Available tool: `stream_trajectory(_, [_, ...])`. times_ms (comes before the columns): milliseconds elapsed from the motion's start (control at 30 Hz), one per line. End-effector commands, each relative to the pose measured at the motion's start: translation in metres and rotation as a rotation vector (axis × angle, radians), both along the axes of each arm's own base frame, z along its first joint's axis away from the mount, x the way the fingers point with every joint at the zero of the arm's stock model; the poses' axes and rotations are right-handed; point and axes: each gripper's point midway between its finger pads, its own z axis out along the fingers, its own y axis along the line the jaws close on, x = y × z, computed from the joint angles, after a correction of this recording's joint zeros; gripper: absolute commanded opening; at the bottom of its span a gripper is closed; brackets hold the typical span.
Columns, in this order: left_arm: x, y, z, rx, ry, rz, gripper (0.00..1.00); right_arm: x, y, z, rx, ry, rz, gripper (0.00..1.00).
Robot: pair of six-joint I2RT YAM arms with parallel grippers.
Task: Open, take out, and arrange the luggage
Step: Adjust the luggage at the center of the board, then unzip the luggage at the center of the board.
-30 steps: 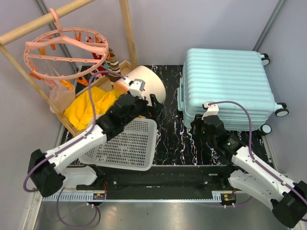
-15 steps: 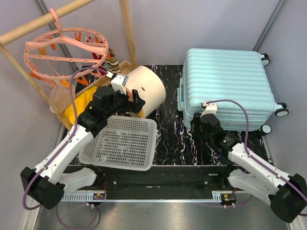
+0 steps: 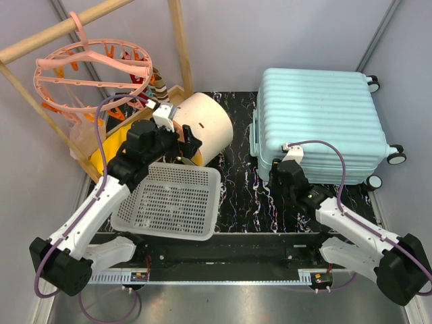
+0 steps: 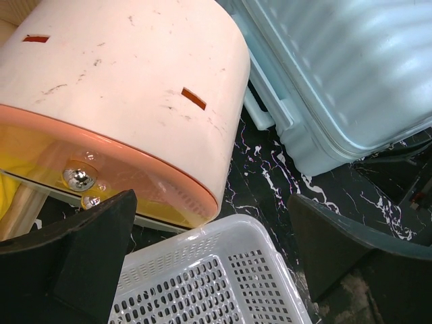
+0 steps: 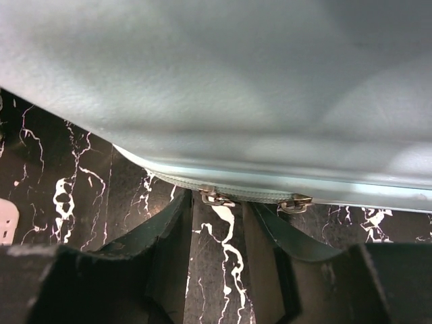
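Observation:
The luggage point(image 3: 317, 121) is a pale mint ribbed suitcase lying flat and closed at the right of the marbled black mat point(image 3: 239, 196). My right gripper point(image 3: 278, 177) is at its near left corner. In the right wrist view the shell point(image 5: 236, 81) fills the top, and two metal zipper pulls point(image 5: 217, 198) hang from the seam. One pull sits between the tips of my right gripper point(image 5: 219, 206), whose jaws are partly apart and not clamped on it. My left gripper point(image 4: 212, 250) stands wide open over the basket's far rim, holding nothing, with the suitcase's corner point(image 4: 337, 67) to its right.
A white perforated basket point(image 3: 172, 202) lies at the near left. Behind it is a cream-and-orange rounded drawer box point(image 3: 202, 125), then a wooden crate with yellow cloth point(image 3: 111, 145). A pink clip hanger point(image 3: 94, 71) hangs from a wooden rail above.
My left arm has swung leftward and back, from in front of the drawer box to above the basket's far edge. My right gripper turned slightly in place at the suitcase's near corner.

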Motion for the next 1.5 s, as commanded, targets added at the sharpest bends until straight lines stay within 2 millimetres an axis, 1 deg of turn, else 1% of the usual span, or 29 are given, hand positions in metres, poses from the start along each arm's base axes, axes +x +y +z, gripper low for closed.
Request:
stream_trajectory(0, [0.000, -0.002, 0.022, -0.044, -0.081, -0.027, 0.99, 0.018, -0.011, 0.024, 0.009, -0.132, -0.085, 0.44])
stream_trajectory(67, [0.000, -0.001, 0.021, -0.047, -0.081, -0.025, 0.99, 0.018, -0.014, 0.021, -0.015, -0.142, -0.081, 0.44])
stream_trajectory(100, [0.001, 0.000, 0.022, -0.048, -0.082, -0.023, 0.99, 0.023, -0.013, 0.027, -0.006, -0.176, -0.091, 0.43])
stream_trajectory(167, [0.001, 0.001, 0.021, -0.048, -0.080, -0.021, 0.99, 0.025, -0.016, 0.026, -0.035, -0.182, -0.094, 0.41])
stream_trajectory(267, [0.000, 0.002, 0.020, -0.047, -0.083, -0.018, 0.99, 0.028, -0.015, 0.027, -0.053, -0.197, -0.082, 0.38])
stream_trajectory(333, [0.000, 0.004, 0.021, -0.048, -0.086, -0.016, 0.99, 0.029, -0.010, 0.030, -0.047, -0.217, -0.051, 0.33])
stream_trajectory(367, [0.000, 0.003, 0.021, -0.047, -0.088, -0.018, 0.99, 0.029, -0.009, 0.032, -0.043, -0.228, -0.045, 0.24])
stream_trajectory(467, [-0.002, 0.006, 0.022, -0.045, -0.093, -0.014, 0.99, 0.029, -0.001, 0.038, -0.018, -0.266, 0.008, 0.13])
stream_trajectory(500, [-0.003, 0.005, 0.022, -0.044, -0.094, -0.016, 0.99, 0.028, 0.002, 0.037, -0.008, -0.267, 0.022, 0.07])
stream_trajectory(667, [-0.007, 0.007, 0.025, -0.052, -0.103, -0.017, 0.99, 0.023, 0.016, 0.034, 0.030, -0.247, 0.094, 0.00])
stream_trajectory(800, [-0.010, 0.006, 0.027, -0.063, -0.105, -0.028, 0.99, 0.019, 0.024, 0.033, 0.065, -0.245, 0.116, 0.00])
stream_trajectory(900, [-0.012, 0.006, 0.029, -0.069, -0.111, -0.032, 0.99, 0.019, 0.032, 0.037, 0.073, -0.252, 0.136, 0.00])
stream_trajectory(933, [-0.012, 0.006, 0.029, -0.070, -0.110, -0.032, 0.99, 0.017, 0.037, 0.037, 0.071, -0.253, 0.152, 0.00])
stream_trajectory(1000, [-0.013, 0.005, 0.030, -0.073, -0.112, -0.035, 0.99, 0.020, 0.043, 0.038, 0.057, -0.249, 0.153, 0.00])
stream_trajectory(1033, [-0.013, 0.005, 0.030, -0.073, -0.112, -0.036, 0.99, 0.018, 0.050, 0.038, 0.047, -0.248, 0.172, 0.00])
stream_trajectory(1100, [-0.014, 0.005, 0.029, -0.076, -0.108, -0.038, 0.99, 0.022, 0.058, 0.039, 0.022, -0.250, 0.172, 0.00])
stream_trajectory(1167, [-0.015, 0.004, 0.030, -0.081, -0.110, -0.041, 0.99, 0.023, 0.071, 0.038, 0.022, -0.251, 0.186, 0.00])
stream_trajectory(1233, [-0.015, 0.004, 0.031, -0.082, -0.110, -0.045, 0.99, 0.025, 0.077, 0.037, 0.034, -0.245, 0.178, 0.00])
stream_trajectory(1300, [-0.016, 0.003, 0.029, -0.084, -0.106, -0.049, 0.99, 0.029, 0.087, 0.036, 0.035, -0.244, 0.180, 0.00])
stream_trajectory(1433, [-0.017, 0.001, 0.030, -0.094, -0.103, -0.059, 0.99, 0.041, 0.103, 0.035, 0.040, -0.244, 0.160, 0.00])
stream_trajectory(1467, [-0.016, 0.001, 0.029, -0.095, -0.100, -0.058, 0.99, 0.048, 0.108, 0.035, 0.038, -0.253, 0.146, 0.00])
